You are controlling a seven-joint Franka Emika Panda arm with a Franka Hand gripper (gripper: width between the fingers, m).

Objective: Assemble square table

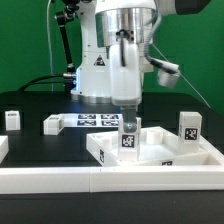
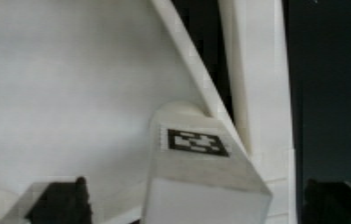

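The square table's white slab [image 1: 160,150] with its raised rim lies on the black table at the exterior view's right. One tagged white leg [image 1: 128,136] stands upright in it near the front corner. My gripper [image 1: 127,108] is straight above that leg, jaws either side of its top. In the wrist view the leg [image 2: 204,160] fills the middle, over the slab [image 2: 65,80]. The dark fingers [image 2: 60,200] stand apart from it with a gap on each side, so the gripper is open. Three more legs show: one lying end-on at far left [image 1: 12,120], another lying [image 1: 52,123], one at right [image 1: 190,126].
The marker board [image 1: 95,120] lies flat behind the slab, in front of the robot's base [image 1: 95,75]. A long white rail [image 1: 90,185] borders the black surface along the front. A green wall backs the scene.
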